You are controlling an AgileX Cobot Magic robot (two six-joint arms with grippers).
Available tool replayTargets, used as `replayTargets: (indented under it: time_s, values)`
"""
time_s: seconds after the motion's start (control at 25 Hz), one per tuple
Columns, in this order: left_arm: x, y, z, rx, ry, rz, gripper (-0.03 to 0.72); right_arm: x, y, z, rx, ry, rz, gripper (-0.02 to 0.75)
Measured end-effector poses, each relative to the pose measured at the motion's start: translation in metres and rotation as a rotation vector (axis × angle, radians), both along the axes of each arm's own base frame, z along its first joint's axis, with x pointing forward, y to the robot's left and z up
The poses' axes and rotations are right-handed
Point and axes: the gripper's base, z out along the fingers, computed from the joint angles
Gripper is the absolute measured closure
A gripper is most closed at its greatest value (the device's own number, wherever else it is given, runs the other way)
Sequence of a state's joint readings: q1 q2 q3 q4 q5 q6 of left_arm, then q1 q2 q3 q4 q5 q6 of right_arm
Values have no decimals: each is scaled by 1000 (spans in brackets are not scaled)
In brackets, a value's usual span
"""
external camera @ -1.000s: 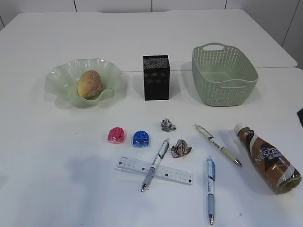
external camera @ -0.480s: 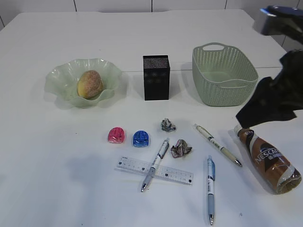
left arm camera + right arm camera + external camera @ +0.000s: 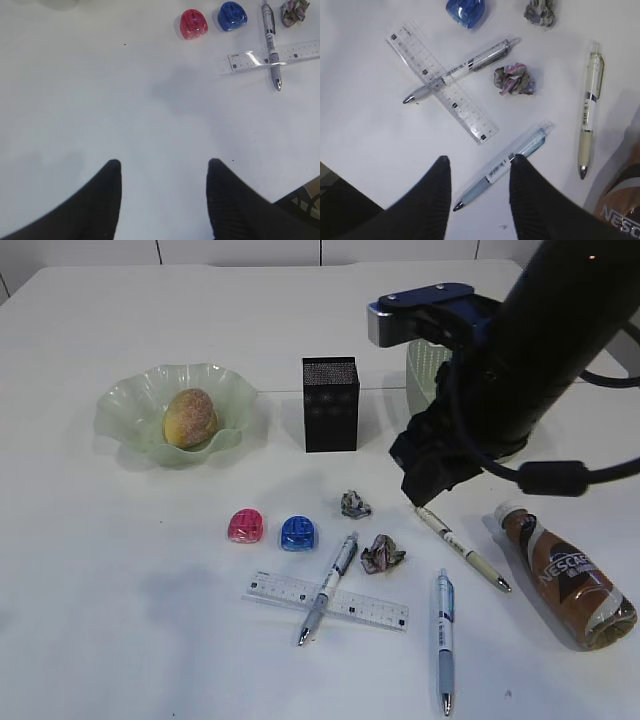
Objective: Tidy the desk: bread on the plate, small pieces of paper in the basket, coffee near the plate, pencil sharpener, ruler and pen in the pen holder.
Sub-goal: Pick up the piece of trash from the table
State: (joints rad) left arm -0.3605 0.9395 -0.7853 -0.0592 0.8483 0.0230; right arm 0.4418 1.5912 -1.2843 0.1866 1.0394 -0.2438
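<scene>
Bread [image 3: 190,418] lies on the green plate [image 3: 125,405]. The black pen holder [image 3: 330,403] stands mid-table, and my right arm [image 3: 530,350] hides much of the basket [image 3: 428,370]. The coffee bottle [image 3: 568,577] lies on its side at the right. Pink [image 3: 245,526] and blue [image 3: 297,533] pencil sharpeners, two paper balls [image 3: 354,505] [image 3: 381,554], the ruler [image 3: 326,601] and three pens [image 3: 327,587] [image 3: 462,547] [image 3: 444,638] lie in front. My right gripper [image 3: 479,160] hangs open above the light-blue pen [image 3: 505,165]. My left gripper [image 3: 164,162] is open over bare table.
The silver pen [image 3: 460,70] lies across the ruler [image 3: 440,80]. A cream pen [image 3: 589,110] lies close to the coffee bottle [image 3: 620,200]. The left wrist view shows the sharpeners [image 3: 193,24] far ahead of the fingers and the table edge at bottom right.
My right arm has swung in from the right edge to hang over the pens, in front of the basket. Nothing on the table has moved.
</scene>
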Motion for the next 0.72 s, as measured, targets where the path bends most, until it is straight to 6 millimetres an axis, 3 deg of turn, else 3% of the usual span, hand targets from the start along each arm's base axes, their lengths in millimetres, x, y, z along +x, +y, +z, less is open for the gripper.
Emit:
replayTargets:
  time_s: [0.24,0.72]
  values:
    - [0,0,0,1,2,0,304,33,14,-26,-113,77,-120,353]
    - [0,0,-1,-4,6,8,304,58,27,-82,-189,175,-204,349]
